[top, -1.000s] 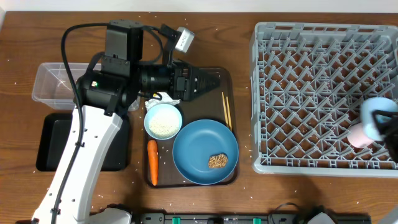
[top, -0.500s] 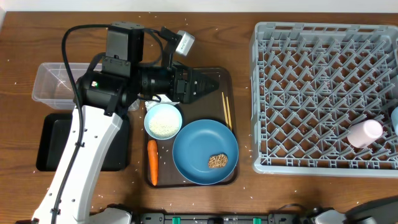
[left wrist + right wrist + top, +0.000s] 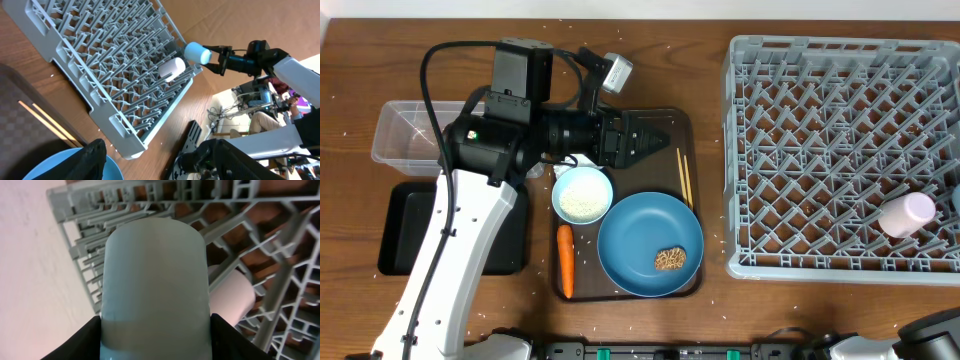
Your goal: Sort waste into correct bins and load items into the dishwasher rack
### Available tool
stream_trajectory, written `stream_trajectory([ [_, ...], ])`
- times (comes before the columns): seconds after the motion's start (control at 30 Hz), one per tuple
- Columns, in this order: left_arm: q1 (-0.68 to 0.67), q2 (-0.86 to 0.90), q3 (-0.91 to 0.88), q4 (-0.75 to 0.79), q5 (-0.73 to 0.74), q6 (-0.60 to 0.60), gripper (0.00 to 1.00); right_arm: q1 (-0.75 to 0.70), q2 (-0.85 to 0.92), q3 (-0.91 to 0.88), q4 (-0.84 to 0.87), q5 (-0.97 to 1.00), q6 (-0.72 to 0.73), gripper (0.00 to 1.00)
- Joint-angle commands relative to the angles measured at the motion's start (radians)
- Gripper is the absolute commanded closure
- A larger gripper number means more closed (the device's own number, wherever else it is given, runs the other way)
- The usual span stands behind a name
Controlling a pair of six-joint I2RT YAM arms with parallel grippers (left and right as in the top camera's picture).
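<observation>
My left gripper (image 3: 658,136) hangs open and empty over the brown tray's far side; its fingers (image 3: 160,165) are clear of the blue plate. The blue plate (image 3: 638,238) holds a brown chunk (image 3: 669,260). The white bowl (image 3: 582,195) holds rice. The carrot (image 3: 565,260) lies left of the plate, the chopsticks (image 3: 684,178) to its upper right. A napkin (image 3: 582,157) peeks from under the arm. My right gripper (image 3: 155,347) is shut on the light blue cup (image 3: 155,270), held at the rack's right end near the pink cup (image 3: 907,213). The yellow wrapper is out of view.
The clear tub (image 3: 405,135) and the black tray (image 3: 405,235) sit at the left. The dark brown serving tray (image 3: 620,290) holds the dishes. Rice grains are scattered on the wooden table. The left arm covers the tray's upper left.
My right gripper has carried the light blue cup rightward, to the rack's right end, almost out of the overhead view. The pink cup stays in the rack. The left arm has hardly moved.
</observation>
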State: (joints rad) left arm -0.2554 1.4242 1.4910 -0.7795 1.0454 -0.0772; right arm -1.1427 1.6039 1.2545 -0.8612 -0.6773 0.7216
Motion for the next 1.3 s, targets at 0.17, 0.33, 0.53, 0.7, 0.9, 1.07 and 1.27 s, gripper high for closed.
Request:
stream_trajectory([
  [0.17, 0.001, -0.014, 0.014, -0.002, -0.011, 0.017, 0.30, -0.010, -0.002, 0.001, -0.042, 0.135, 0.025, 0.42],
  [0.33, 0.001, -0.014, 0.014, -0.002, -0.011, 0.017, 0.30, -0.010, -0.002, 0.001, -0.050, 0.177, 0.013, 0.33],
  [0.53, 0.001, -0.014, 0.014, -0.004, -0.011, 0.017, 0.30, -0.010, -0.002, 0.001, -0.031, 0.175, 0.011, 0.24],
  [0.7, 0.001, -0.014, 0.014, -0.005, -0.011, 0.017, 0.30, -0.010, -0.004, 0.002, 0.023, 0.046, -0.017, 0.27],
  [0.9, 0.001, -0.026, 0.014, -0.016, -0.093, 0.016, 0.34, 0.011, -0.067, 0.021, 0.167, -0.369, -0.124, 0.30],
  [1.07, 0.001, -0.083, 0.014, -0.117, -0.397, 0.017, 0.35, 0.107, -0.232, 0.058, 0.177, -0.464, -0.187, 0.30],
  [1.27, 0.001, -0.150, 0.014, -0.257, -0.665, 0.008, 0.35, 0.380, -0.473, 0.066, 0.121, -0.256, -0.273, 0.26],
])
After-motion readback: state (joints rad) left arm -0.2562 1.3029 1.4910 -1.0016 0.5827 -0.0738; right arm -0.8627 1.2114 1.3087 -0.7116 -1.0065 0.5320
